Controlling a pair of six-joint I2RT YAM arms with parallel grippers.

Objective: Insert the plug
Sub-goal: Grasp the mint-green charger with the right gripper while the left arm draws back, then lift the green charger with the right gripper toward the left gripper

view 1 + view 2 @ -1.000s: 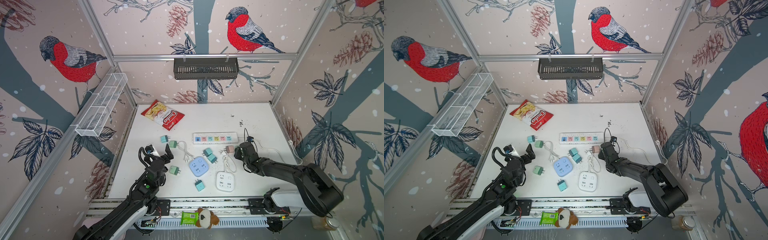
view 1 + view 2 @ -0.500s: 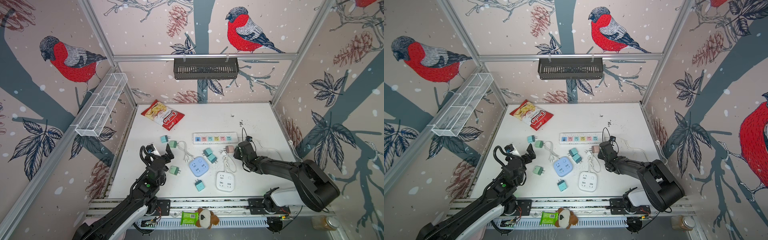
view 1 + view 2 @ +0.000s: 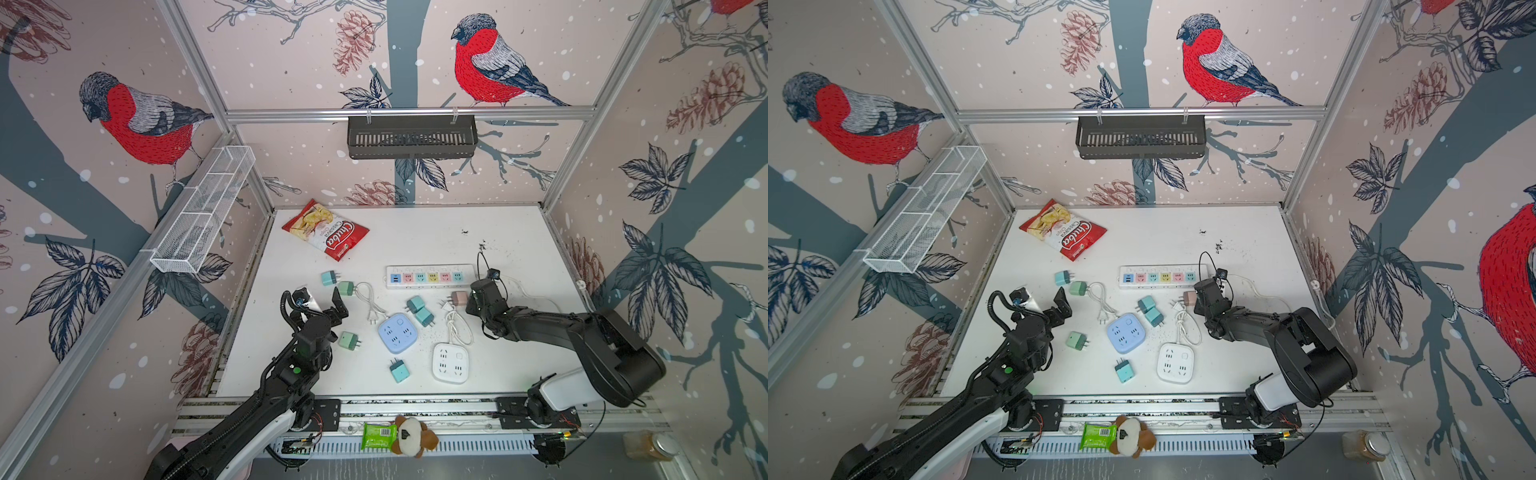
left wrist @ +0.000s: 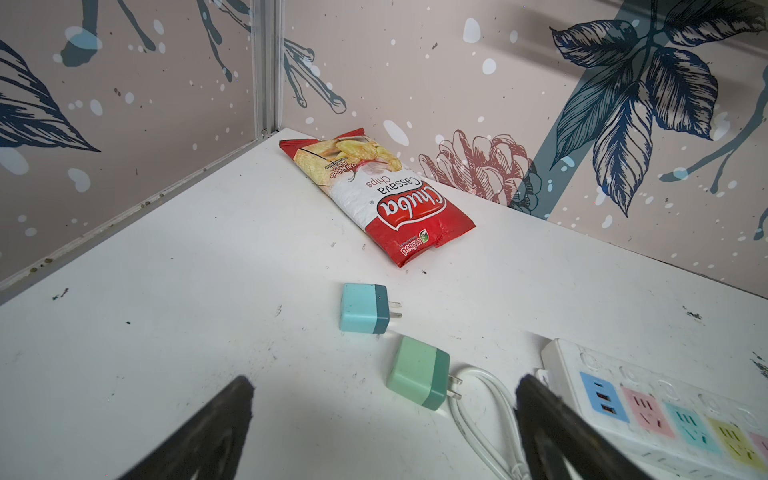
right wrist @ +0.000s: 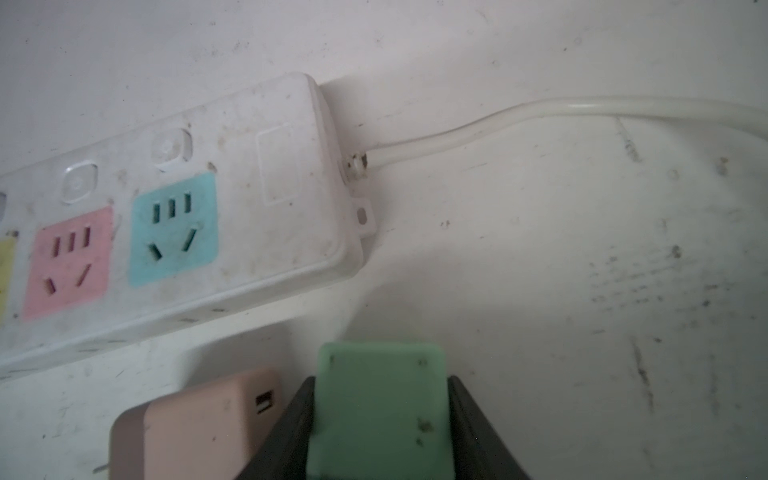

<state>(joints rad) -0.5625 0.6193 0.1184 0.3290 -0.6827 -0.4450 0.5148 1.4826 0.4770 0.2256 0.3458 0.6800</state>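
The green plug (image 5: 380, 407) in the right claw (image 5: 381, 384) is running off the wrist view's edge, its prongs lying out of sight. The pink plug (image 5: 199, 424) beside the power strip (image 5: 266, 232) is getting cropped too, and is looking blurry.

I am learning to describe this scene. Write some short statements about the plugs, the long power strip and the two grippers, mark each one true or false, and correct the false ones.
1. The right gripper is shut on a green plug. True.
2. The left gripper holds a blue plug. False: it is open and holds nothing.
3. A plug sits in the long power strip. False: every socket that shows is free.
4. A pink plug lies on the table beside the right gripper. True.
5. The chips bag lies on the long power strip. False: it lies apart, toward the back left corner.
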